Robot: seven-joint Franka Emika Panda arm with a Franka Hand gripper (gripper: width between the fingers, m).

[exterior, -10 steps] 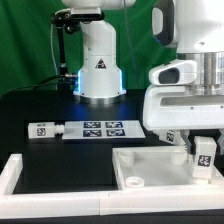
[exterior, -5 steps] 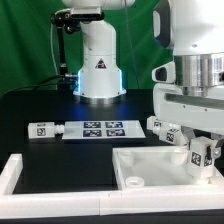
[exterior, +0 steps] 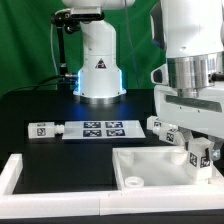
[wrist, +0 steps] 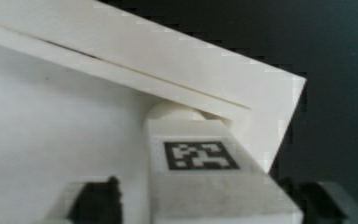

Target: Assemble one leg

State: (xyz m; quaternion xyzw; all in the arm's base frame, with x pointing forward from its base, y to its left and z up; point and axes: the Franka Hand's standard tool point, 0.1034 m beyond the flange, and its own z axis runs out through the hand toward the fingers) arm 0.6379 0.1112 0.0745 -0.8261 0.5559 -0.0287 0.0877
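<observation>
The claw [exterior: 203,160] is open around the leg [exterior: 203,154], not clamped on it. In the wrist view the leg [wrist: 201,165] is sitting squarely between the two dark fingers [wrist: 96,198], with its square tag facing the camera.

The leg is standing in the corner of the white tray [exterior: 150,165] at the exterior view's right, on the black worktop [exterior: 40,105]. From the wrist, its far end is pointing into that corner of the tray [wrist: 51,110] and is resting there.

Judging by its looks, the leg is a short, stiff plastic peg. It is probably light enough that weight is no concern, and unlikely to bend or crush under the grip. Its smooth sides are likely to be a little slippery, so it could twist in the claw if pushed off-axis. The best hold seems to be across the flat sides at the upper part, leaving the lower end free for the tray.

Other tagged pegs [exterior: 163,126] are lying behind the tray, near the marker board [exterior: 95,128].
</observation>
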